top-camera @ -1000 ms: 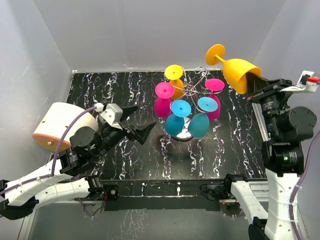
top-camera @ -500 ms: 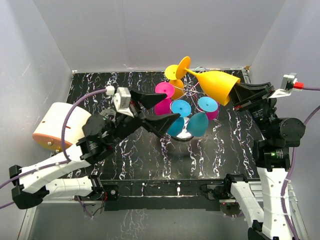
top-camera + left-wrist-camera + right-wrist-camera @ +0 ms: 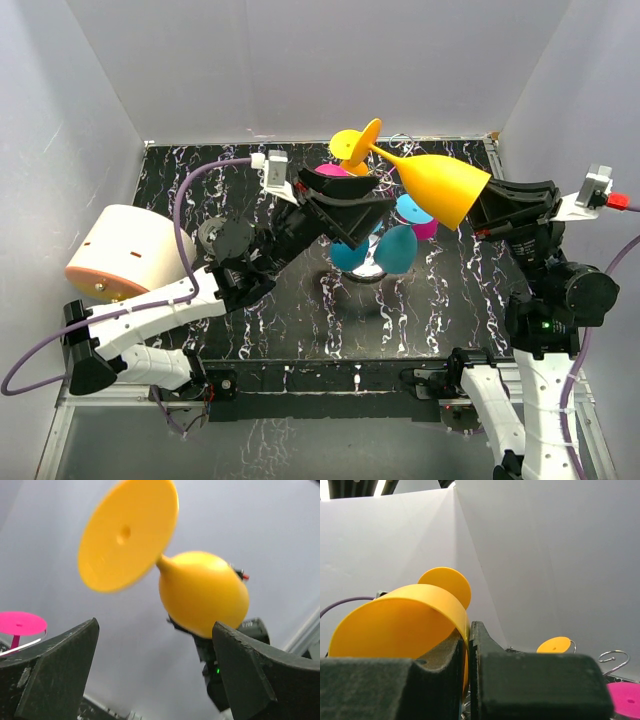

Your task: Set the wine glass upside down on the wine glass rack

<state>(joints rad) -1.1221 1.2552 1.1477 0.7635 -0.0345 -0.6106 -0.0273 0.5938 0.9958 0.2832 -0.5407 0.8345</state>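
My right gripper (image 3: 482, 207) is shut on the rim of the orange wine glass (image 3: 440, 185), which it holds tilted high over the wine glass rack (image 3: 364, 270), foot toward the back left. The right wrist view shows the rim (image 3: 400, 620) pinched between the fingers (image 3: 468, 635). My left gripper (image 3: 350, 197) stands open, raised over the rack, with nothing between its fingers. Seen from the left wrist, the glass's foot (image 3: 127, 532) and bowl (image 3: 202, 592) float above the open gripper (image 3: 155, 625). Much of the rack's wire is hidden behind the left gripper and the orange glass.
Several coloured glasses hang upside down on the rack: yellow (image 3: 345, 142), teal (image 3: 398, 250), blue (image 3: 350, 255), pink (image 3: 428, 228). A rounded orange-and-white object (image 3: 120, 250) sits at the table's left edge. Grey walls close in on three sides.
My left arm has lifted and swung right, up to the rack, still open. The right arm has brought the orange glass left, over the rack.
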